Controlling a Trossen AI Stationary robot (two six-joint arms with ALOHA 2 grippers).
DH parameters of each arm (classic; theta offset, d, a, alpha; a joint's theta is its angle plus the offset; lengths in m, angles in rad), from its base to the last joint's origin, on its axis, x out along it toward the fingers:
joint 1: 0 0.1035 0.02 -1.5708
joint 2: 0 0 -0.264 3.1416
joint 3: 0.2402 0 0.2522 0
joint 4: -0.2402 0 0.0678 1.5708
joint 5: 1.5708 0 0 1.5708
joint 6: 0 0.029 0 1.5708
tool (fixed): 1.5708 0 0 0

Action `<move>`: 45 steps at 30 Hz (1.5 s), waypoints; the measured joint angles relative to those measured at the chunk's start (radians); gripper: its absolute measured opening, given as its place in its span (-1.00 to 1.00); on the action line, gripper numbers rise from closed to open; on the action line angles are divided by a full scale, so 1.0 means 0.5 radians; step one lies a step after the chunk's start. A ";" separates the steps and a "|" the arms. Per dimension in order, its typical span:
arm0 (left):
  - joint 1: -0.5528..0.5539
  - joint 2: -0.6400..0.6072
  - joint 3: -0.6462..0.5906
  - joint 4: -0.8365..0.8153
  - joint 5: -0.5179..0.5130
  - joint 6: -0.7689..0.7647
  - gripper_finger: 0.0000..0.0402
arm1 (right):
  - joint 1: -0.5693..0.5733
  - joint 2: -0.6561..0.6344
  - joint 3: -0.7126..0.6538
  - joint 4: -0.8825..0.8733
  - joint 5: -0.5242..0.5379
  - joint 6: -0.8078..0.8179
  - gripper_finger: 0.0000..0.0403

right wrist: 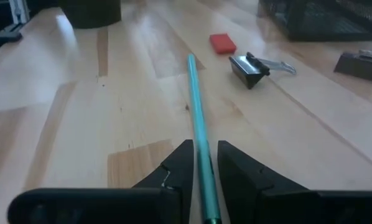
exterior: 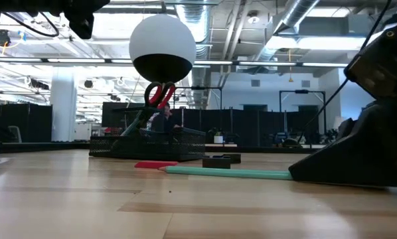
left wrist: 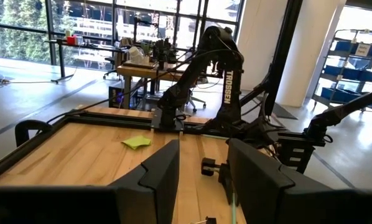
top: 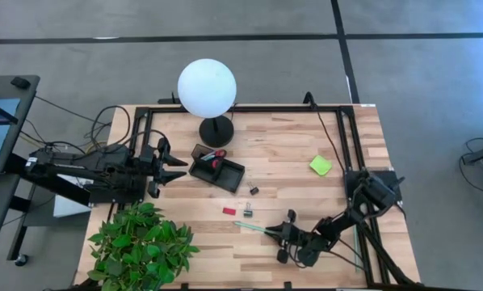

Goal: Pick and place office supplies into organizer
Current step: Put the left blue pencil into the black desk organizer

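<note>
The right gripper (right wrist: 203, 171) has the light-green pen (right wrist: 197, 118) between narrow parted fingers, low on the table. Ahead of it are lying a black clip (right wrist: 248, 68) and small red block (right wrist: 223, 43), the organizer (top: 216, 169) beyond. The left gripper (top: 175, 164) is waiting parted beside the organizer.

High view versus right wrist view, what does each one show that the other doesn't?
Only the high view shows the left end effector open beside the organizer, the scissors, the sticky-note pad, the lamp and the plant. Only the right wrist view shows the gaps between the right end effector's fingers and the green pen. Both share the pen, the red block and two black clips on the table.
</note>
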 joint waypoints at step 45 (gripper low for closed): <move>0.000 0.000 -0.001 0.031 -0.008 -0.018 -0.34 | -0.489 -0.784 0.007 0.076 -0.074 -1.016 -0.96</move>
